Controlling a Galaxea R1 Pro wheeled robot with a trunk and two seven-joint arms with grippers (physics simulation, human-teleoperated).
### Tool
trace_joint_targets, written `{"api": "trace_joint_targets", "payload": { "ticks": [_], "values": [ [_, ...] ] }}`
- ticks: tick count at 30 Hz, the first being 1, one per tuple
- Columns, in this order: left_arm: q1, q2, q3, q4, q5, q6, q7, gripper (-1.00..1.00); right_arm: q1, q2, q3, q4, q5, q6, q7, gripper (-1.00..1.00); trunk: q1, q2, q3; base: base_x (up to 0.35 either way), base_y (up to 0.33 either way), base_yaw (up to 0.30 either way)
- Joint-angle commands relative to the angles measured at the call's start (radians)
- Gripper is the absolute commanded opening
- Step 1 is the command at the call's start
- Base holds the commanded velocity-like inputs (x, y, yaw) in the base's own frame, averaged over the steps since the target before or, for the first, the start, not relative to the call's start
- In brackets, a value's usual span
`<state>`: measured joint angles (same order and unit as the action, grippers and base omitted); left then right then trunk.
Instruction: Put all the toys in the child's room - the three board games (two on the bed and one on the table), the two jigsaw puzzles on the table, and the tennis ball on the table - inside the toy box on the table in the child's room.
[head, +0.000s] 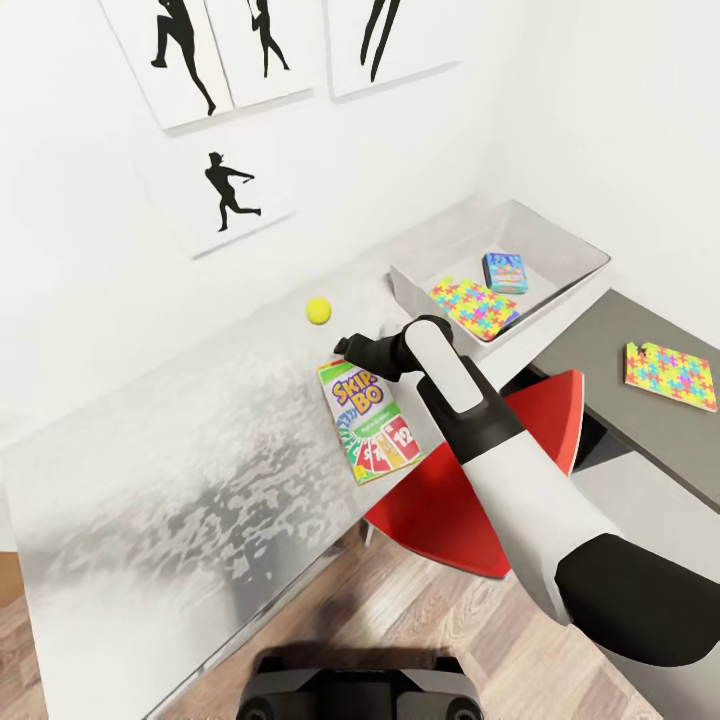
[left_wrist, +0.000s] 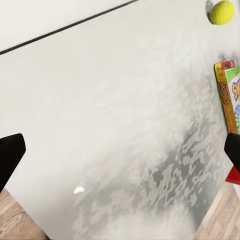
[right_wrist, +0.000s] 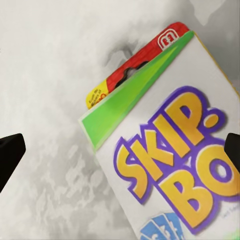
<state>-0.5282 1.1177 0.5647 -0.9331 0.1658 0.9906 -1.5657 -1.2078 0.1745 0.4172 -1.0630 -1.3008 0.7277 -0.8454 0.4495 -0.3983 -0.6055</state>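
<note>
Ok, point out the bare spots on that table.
Bare: the table stretch left of the Skip-Bo box and below the tennis ball. Crowded: around the right hand between ball, box and toy box.

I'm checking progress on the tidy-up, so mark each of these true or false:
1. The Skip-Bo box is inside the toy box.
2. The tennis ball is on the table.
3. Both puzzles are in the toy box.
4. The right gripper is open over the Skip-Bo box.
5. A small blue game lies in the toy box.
1. False. The Skip-Bo box lies flat on the table, outside the toy box.
2. True. The tennis ball sits on the tabletop, beyond the Skip-Bo box.
3. False. One puzzle is in the toy box; the other puzzle lies on the lower dark section.
4. True. The right gripper hovers with fingers spread, holding nothing.
5. True. The blue game rests inside, beside the puzzle.
</note>
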Motion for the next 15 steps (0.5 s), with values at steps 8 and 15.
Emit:
{"api": "trace_joint_targets", "payload": {
  "ticks": [8, 15],
  "values": [
    [-0.001, -0.001, 0.0, 0.0, -0.002, 0.01, -0.005, 1.0, -0.001, 0.0, 0.0, -0.007, -0.007, 0.001, -0.009, 1.0, 0.001, -0.002, -0.003, -0.007, 0.0, 0.0],
    [-0.001, 0.0, 0.0, 0.0, -0.002, 0.009, -0.005, 1.0, -0.008, 0.0, -0.009, -0.01, 0.002, -0.004, -0.012, 1.0, 0.001, -0.002, -0.01, 0.0, 0.0, 0.0]
  ]
}}
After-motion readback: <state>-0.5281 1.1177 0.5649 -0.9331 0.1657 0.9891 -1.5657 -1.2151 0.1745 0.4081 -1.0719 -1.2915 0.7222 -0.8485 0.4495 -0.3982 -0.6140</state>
